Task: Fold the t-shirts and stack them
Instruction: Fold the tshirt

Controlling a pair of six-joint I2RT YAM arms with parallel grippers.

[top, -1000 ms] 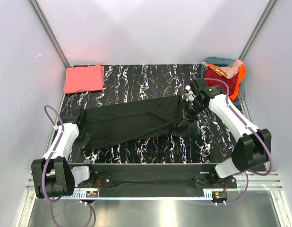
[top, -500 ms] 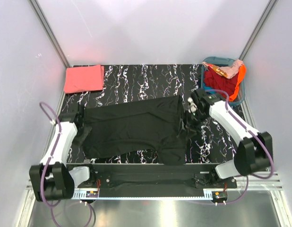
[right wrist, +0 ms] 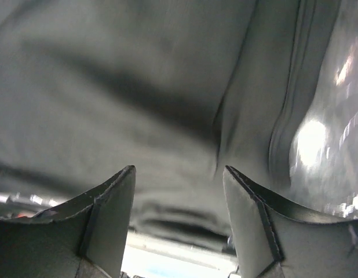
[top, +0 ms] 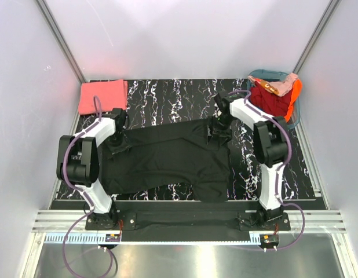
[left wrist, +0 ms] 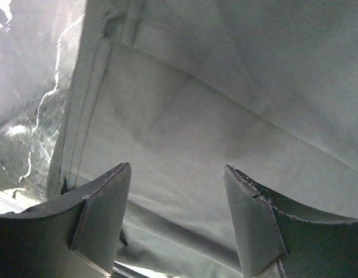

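A large black t-shirt [top: 167, 159] lies spread flat on the black marbled table [top: 167, 95]. A coral-pink t-shirt [top: 102, 96] sits folded at the far left corner. My left gripper [top: 116, 139] hovers over the black shirt's far left corner, and my right gripper [top: 217, 130] over its far right corner. In the left wrist view the left gripper [left wrist: 178, 174] is open, with only black cloth [left wrist: 225, 87] beneath it. In the right wrist view the right gripper [right wrist: 179, 171] is open too, above a fold of the black cloth [right wrist: 138, 69]; nothing is between either pair of fingers.
A teal basket [top: 267, 73] at the far right corner holds red, orange and pale clothes. White walls with metal posts close in the table on three sides. The arms' base rail runs along the near edge.
Both grippers opened and let go of the black shirt, which dropped from a stretched band into a flat spread. Both arms then swung away from me to the shirt's far corners.
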